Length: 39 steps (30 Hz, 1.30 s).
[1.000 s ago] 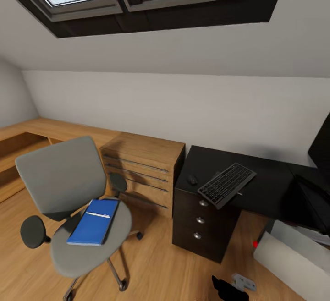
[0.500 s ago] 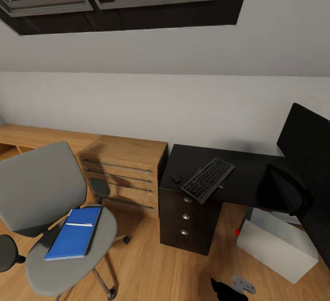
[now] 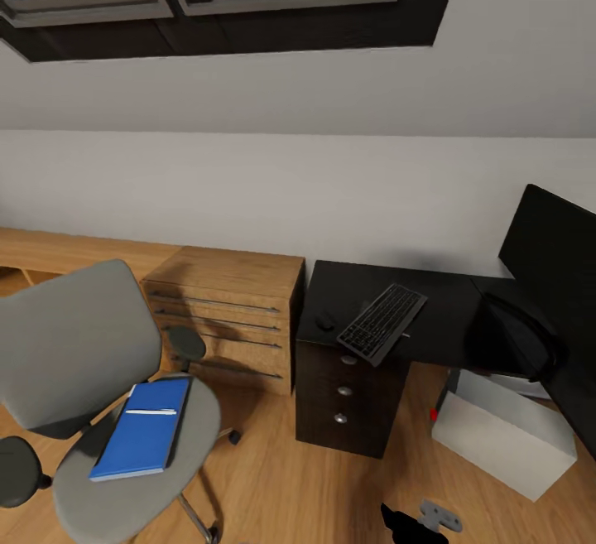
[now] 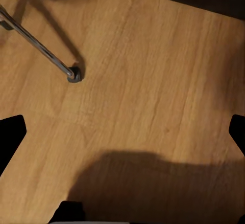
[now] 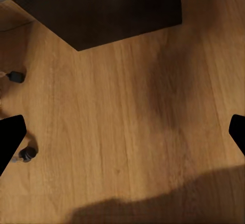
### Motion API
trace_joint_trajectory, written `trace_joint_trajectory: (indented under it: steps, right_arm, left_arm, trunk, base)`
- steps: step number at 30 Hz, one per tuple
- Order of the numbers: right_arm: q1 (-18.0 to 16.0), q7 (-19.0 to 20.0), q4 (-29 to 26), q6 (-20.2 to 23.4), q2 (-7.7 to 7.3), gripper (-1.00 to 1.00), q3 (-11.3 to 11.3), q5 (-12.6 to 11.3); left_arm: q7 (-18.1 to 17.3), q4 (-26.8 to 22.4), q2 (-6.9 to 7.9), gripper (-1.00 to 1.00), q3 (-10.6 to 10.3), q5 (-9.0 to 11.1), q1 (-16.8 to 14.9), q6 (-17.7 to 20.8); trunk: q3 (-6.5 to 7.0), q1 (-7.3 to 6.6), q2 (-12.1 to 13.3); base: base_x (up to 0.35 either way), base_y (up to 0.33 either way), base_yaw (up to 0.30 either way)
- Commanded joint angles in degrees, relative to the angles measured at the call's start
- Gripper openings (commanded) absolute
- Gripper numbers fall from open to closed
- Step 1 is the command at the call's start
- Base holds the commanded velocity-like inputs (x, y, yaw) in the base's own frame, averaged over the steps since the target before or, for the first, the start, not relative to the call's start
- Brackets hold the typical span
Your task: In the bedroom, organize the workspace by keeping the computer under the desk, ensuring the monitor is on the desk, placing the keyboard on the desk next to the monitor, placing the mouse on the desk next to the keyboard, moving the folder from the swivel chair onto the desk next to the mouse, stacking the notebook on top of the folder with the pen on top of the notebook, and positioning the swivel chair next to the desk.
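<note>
Black and long, the worktop (image 3: 451, 316) stood against the white wall beside a light-wood dresser (image 3: 228, 312). Left of both, well apart from the worktop, sat the swivel chair (image 3: 79, 362), not yet drawn up beside it. The monitor (image 3: 550, 258) stood on the worktop at its right end, so that part looked done. The computer (image 3: 501, 432), a pale box with a red light, rested on the wood floor (image 3: 281, 478) at the worktop's edge, seemingly only partly beneath it. The folder (image 3: 142, 440) lay on the chair seat, waiting to be carried over. The keyboard (image 3: 382, 322) lay askew on the worktop, one corner overhanging the front edge above the drawers, so it probably needed straightening toward the monitor. The mouse (image 3: 325, 322) sat just beside the keyboard, on its left. The pen (image 3: 151, 411) lay across the folder; I could not make out the notebook. Both wrist views looked down at floor, with each gripper's dark fingertips (image 4: 11, 139) (image 5: 10, 137) at opposite edges, so both the left gripper and the right gripper stood apart and held nothing.
</note>
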Motion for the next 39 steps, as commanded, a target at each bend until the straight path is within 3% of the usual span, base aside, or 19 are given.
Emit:
trace_joint_trajectory:
  steps: [1,6,15,20,21,27,28,32,36,37,39]
  right_arm:
    - [0.0,0.4,0.0,-0.1,0.04,1.00,-0.4,-0.2]
    - [0.0,1.9,-0.3,-0.1,-0.31,1.00,-0.4,-0.5]
    - [0.0,6.0,-3.4,0.2,-0.17,1.00,-0.8,-3.0]
    - [-0.2,8.7,-9.5,1.5,-0.09,1.00,-0.8,-10.5]
    - [-0.3,9.0,-11.9,3.4,-0.17,1.00,-0.8,-14.1]
    - [-1.0,9.5,-17.0,15.5,-1.13,1.00,-0.7,-24.7]
    - [-1.8,9.6,-17.9,20.0,-1.93,1.00,-0.7,-27.8]
    - [-4.2,9.7,-18.8,26.6,-3.65,1.00,-0.8,-33.5]
    - [-6.4,9.8,-19.1,29.9,-4.98,1.00,-0.7,-38.0]
    - [-7.1,9.8,-19.1,30.7,-5.53,1.00,-0.7,-39.4]
    - [-7.5,9.8,-19.1,31.1,-6.06,1.00,-0.7,-40.3]
  left_arm:
    - [0.5,-0.1,0.06,1.00,-0.3,0.6,0.0,0.1]
    - [0.8,-0.7,-0.16,1.00,-0.2,0.8,0.0,-3.4]
    - [1.9,-3.6,-0.30,1.00,-0.1,0.9,0.0,-3.6]
    - [6.1,-9.4,-0.54,1.00,-0.1,1.3,0.0,0.0]
    - [7.2,-11.6,-0.98,1.00,-0.1,1.4,0.0,3.0]
    - [8.7,-18.1,-2.12,1.00,-0.2,1.6,-0.1,14.6]
    - [8.9,-19.9,-2.12,1.00,-0.2,1.6,-0.6,17.8]
    - [9.0,-21.9,-2.12,1.00,-0.2,2.4,-3.2,22.4]
    - [9.1,-22.4,-2.12,1.00,-0.2,5.4,-6.5,24.5]
    - [9.1,-22.0,-2.12,1.00,-0.2,7.8,-8.0,25.0]
    - [9.2,-21.3,-2.12,1.00,-0.2,10.3,-9.0,25.3]
  trunk:
    - [-0.06,0.00,0.0]
    - [-0.24,0.22,-0.4]
    - [-1.86,2.20,-4.1]
    - [-2.76,3.30,-6.1]
    - [-2.94,3.52,-6.5]
    - [-4.01,4.83,-8.9]
    - [-4.19,5.05,-9.3]
    - [-4.91,5.93,-10.9]
    - [-5.63,6.81,-12.5]
    - [-5.81,7.03,-12.9]
    - [-6.17,7.47,-13.7]
  base:
    - [0.000,0.028,-0.002]
    - [0.000,0.004,0.000]
    - [0.000,0.000,0.000]
    - [0.000,0.000,0.000]
    - [0.000,0.000,0.000]
    - [0.000,0.000,0.000]
    - [0.000,0.000,0.000]
    - [0.000,0.000,0.000]
    - [0.000,0.000,0.000]
    - [0.000,0.000,0.000]
    - [0.000,0.000,0.000]
